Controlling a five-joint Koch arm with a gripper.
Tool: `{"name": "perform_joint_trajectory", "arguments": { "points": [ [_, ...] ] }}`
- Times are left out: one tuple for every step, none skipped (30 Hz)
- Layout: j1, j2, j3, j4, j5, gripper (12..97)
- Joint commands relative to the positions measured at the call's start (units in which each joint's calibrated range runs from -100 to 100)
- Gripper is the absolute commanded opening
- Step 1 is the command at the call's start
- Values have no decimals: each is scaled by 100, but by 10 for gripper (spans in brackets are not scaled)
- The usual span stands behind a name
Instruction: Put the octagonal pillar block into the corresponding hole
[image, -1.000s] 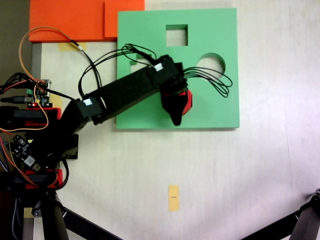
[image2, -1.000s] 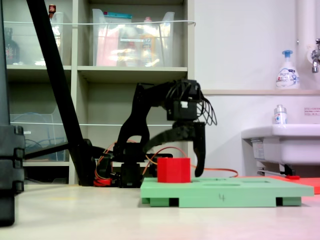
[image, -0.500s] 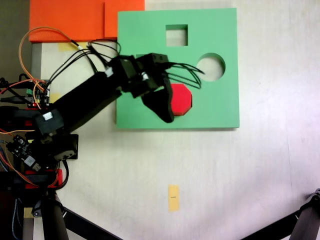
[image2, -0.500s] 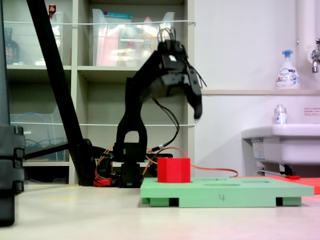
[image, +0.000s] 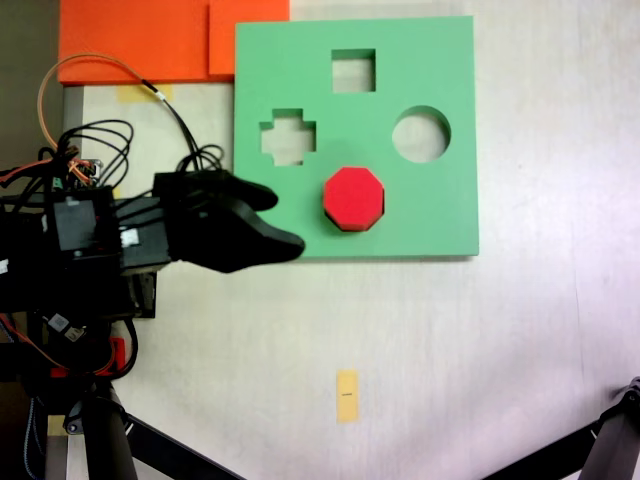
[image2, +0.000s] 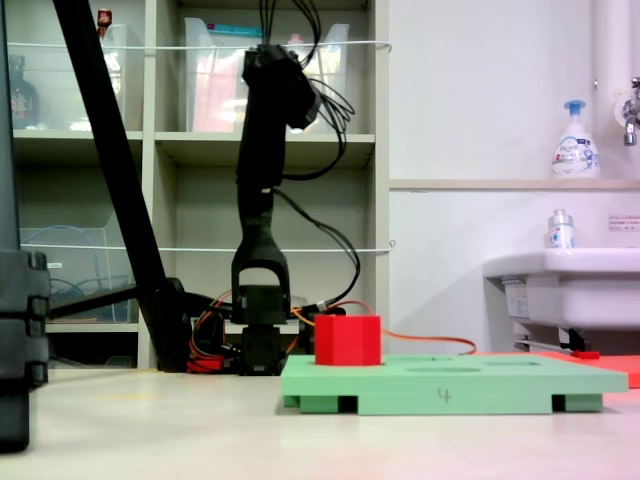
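Small red octagonal foam block (image: 353, 197) seated in green foam board (image: 440, 215), 6 o'clock of square cutout (image: 353, 70). My pincer (image: 280, 222) empty, opening unclear.

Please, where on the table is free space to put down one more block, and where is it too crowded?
Free: the pale table right of the green board, and below it around the yellow tape mark. Crowded: the left side, with the arm's base and wires, the gripper and the orange foam.
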Motion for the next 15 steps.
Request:
{"name": "perform_joint_trajectory", "arguments": {
  "points": [
    [-54,-370,226,511,-352,532],
    [-63,-538,106,501,-425,532],
    [-59,-831,-263,569,-542,532],
    [-63,-1194,-851,781,-728,532],
    [-83,-1711,-1668,1320,-855,532],
    [-142,-2200,-2476,1994,-899,531],
    [-181,-2717,-3333,2764,-923,519],
    [-190,-2996,-4191,3438,-943,515],
    [-181,-2996,-4939,3997,-982,510],
    [-147,-2996,-5437,4247,-1040,509],
    [-142,-2996,-5806,4276,-1084,509],
    [-151,-2996,-6155,4276,-1099,509],
    [-166,-2996,-6504,4295,-1109,509],
    [-234,-2996,-6893,4343,-1118,509],
    [-303,-2996,-7431,4613,-1182,510]
  ]
}}
